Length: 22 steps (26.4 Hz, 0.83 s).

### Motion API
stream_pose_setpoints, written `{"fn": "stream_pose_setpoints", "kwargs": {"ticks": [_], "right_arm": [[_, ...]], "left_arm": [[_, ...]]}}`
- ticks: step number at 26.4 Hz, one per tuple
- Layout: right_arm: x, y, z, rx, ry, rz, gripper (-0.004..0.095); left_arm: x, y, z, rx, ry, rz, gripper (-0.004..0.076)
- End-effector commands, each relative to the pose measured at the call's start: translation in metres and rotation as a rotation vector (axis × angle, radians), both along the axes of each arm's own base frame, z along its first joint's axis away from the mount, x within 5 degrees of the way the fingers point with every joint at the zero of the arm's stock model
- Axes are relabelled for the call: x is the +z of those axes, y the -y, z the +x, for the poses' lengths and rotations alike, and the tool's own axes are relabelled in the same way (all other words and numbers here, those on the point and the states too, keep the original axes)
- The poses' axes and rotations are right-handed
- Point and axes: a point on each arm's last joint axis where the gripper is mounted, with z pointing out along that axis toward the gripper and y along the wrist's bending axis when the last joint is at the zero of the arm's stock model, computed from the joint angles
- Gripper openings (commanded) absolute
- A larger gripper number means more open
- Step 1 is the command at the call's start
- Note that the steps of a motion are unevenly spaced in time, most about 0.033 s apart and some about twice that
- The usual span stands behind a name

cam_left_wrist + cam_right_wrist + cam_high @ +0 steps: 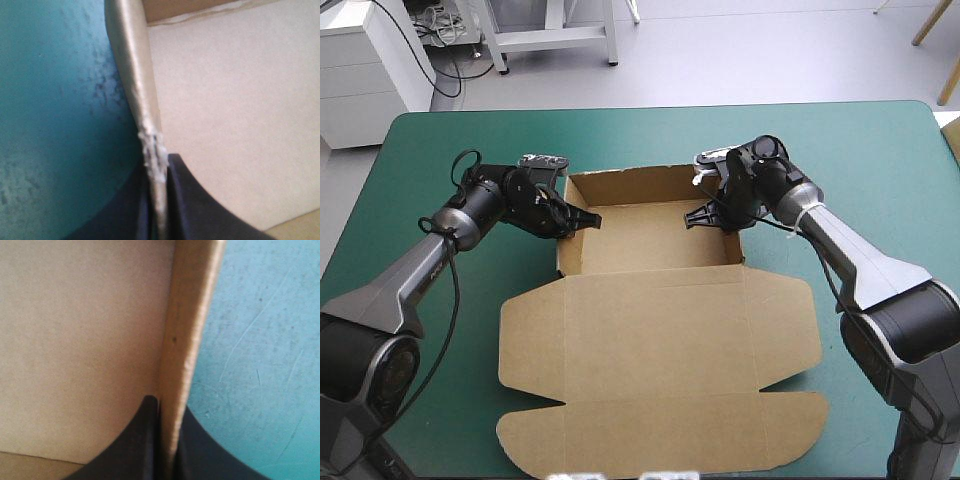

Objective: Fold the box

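Clamping both raised side walls of the brown box [660, 330] on the table [880, 150].
The left claw [588, 220] pinches the tray's left wall, the right claw [700, 214] its right; lid flat toward the near edge.

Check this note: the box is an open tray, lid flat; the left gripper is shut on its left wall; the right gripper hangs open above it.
One error: the right gripper is not open above the tray. It is shut on the right wall of the box, as the right wrist view shows. The left gripper and the flat lid are as stated.
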Motion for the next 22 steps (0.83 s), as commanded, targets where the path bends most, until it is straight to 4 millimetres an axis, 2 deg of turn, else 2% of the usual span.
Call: {"fn": "stream_pose_setpoints", "kwargs": {"ticks": [1, 6, 9, 12, 16, 17, 18, 22], "right_arm": [[0.015, -0.002, 0.006, 0.058, 0.096, 0.035, -0.0021], [0.003, -0.001, 0.012, 0.080, 0.080, 0.018, -0.0021], [0.005, -0.001, 0.013, 0.081, 0.085, 0.019, -0.0006], [0.013, -0.002, 0.013, 0.079, 0.087, 0.026, 0.0095], [0.030, -0.002, 0.013, 0.077, 0.097, 0.028, 0.0348], [0.040, -0.002, 0.013, 0.075, 0.101, 0.032, 0.0448], [0.046, -0.001, 0.012, 0.075, 0.104, 0.033, 0.0474], [0.068, -0.003, 0.008, 0.075, 0.141, 0.088, 0.0480]], "left_arm": [[0.002, 0.009, 0.004, -0.046, 0.045, -0.011, -0.0008], [-0.007, 0.009, 0.007, -0.054, 0.032, 0.019, -0.0006], [-0.007, 0.008, 0.007, -0.110, 0.046, 0.045, 0.0041], [-0.006, 0.008, 0.006, -0.134, 0.045, 0.053, 0.0162], [-0.001, 0.008, 0.004, -0.132, 0.056, 0.049, 0.0413], [0.004, 0.007, 0.003, -0.122, 0.065, 0.042, 0.0475], [0.009, 0.007, 0.002, -0.116, 0.073, 0.035, 0.0482], [0.052, 0.005, -0.003, -0.120, 0.118, 0.019, 0.0477]]}}
